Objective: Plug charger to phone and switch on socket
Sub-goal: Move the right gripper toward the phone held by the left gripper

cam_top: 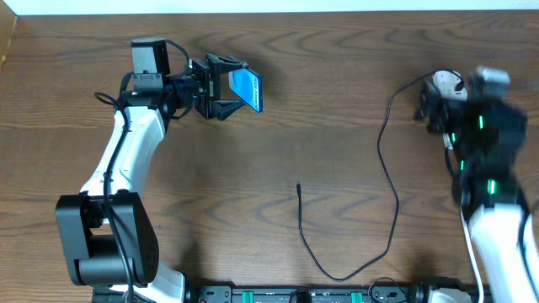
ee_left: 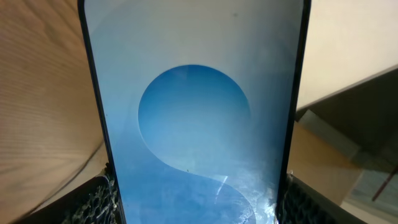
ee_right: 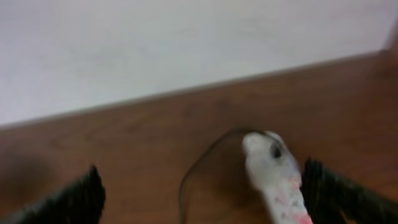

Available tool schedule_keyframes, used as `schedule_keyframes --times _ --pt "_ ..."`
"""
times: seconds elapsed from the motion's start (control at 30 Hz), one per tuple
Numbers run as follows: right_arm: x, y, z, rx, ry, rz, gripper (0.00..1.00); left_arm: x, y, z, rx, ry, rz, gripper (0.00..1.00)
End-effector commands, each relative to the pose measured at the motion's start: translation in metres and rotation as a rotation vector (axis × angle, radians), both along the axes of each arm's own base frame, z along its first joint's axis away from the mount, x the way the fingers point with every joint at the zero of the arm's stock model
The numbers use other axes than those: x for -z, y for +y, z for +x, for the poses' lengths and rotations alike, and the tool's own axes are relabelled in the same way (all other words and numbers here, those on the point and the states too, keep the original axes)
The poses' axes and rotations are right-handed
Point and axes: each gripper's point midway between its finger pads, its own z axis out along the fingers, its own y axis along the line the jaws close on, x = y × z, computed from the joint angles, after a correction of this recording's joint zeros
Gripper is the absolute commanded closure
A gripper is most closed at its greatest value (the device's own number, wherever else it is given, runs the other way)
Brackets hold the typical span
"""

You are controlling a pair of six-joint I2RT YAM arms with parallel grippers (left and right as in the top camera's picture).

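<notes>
My left gripper (cam_top: 226, 88) is shut on the phone (cam_top: 247, 88) and holds it up above the table at the back left, blue screen tilted. In the left wrist view the phone (ee_left: 196, 118) fills the frame between the two fingers. The black charger cable (cam_top: 389, 181) runs from the socket (cam_top: 446, 84) at the back right down across the table; its connector tip (cam_top: 299, 187) lies free near the middle. My right gripper (cam_top: 438, 105) hovers over the socket, open. In the right wrist view the blurred white socket (ee_right: 277, 177) sits between the fingers, nearer the right one.
The wooden table's back edge meets a white wall (ee_right: 155, 43). The cable loops close to the front edge (cam_top: 341, 276). A black rail with green parts (cam_top: 303, 295) runs along the front.
</notes>
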Motion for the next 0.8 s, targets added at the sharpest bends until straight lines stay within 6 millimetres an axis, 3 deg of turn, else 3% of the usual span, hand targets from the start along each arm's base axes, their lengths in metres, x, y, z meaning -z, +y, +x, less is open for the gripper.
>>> schedule_keyframes --times 0.0,0.1,0.33,0.5,0.77 --pt "-0.018 0.041 0.049 -0.218 0.068 0.154 0.01 -0.007 0.005 0.005 -0.038 -0.036 0.041 0.92" --pt "-0.030 0.074 0.078 -0.352 0.083 0.226 0.01 0.004 0.017 0.016 -0.121 -0.034 0.124 0.92" --pt "-0.036 0.128 0.097 -0.504 0.101 0.285 0.01 0.021 0.041 0.033 -0.272 -0.024 0.274 0.92" --pt "-0.024 0.165 0.097 -0.683 0.148 0.380 0.01 0.028 0.035 0.036 -0.298 -0.031 0.341 0.92" --pt "-0.005 0.199 0.097 -0.905 0.248 0.575 0.01 0.029 0.020 0.033 -0.296 -0.016 0.339 0.93"
